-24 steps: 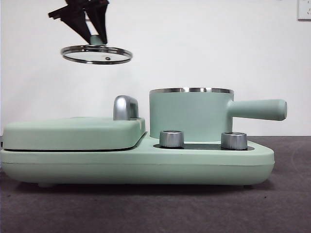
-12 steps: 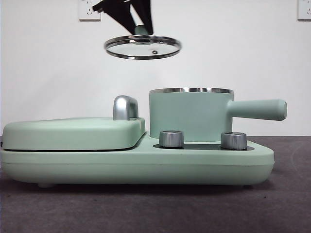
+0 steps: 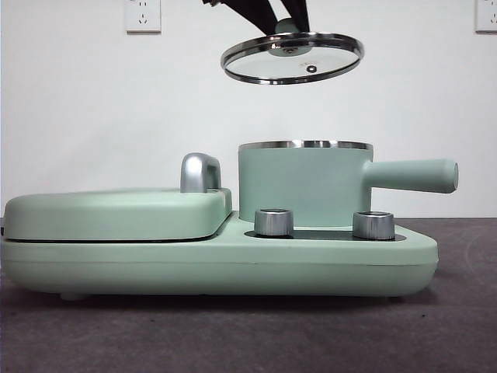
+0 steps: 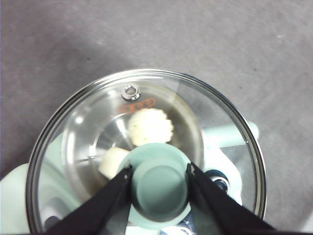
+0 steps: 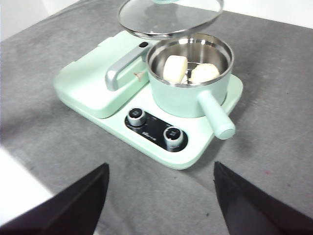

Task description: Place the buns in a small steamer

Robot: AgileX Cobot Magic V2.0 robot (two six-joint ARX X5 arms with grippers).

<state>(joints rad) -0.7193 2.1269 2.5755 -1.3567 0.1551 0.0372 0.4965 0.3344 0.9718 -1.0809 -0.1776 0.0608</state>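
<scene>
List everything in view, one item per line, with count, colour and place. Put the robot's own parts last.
buns: two, off-white, side by side inside the small steamer.
small steamer: one, mint green pot with steel rim and straight side handle, standing open on the cooker base behind the knobs.
glass lid: one, clear with steel rim and green knob, held in the air above the steamer.
cooker base: one, mint green, on the grey table.
griddle lid: one, flat mint green with a chrome handle, closed, beside the steamer.
control knobs: two, silver, on the base's front.
wall sockets: two, white, on the wall.
left gripper: black, shut on the lid's knob.
right gripper: black, open, waiting away from the cooker.
</scene>
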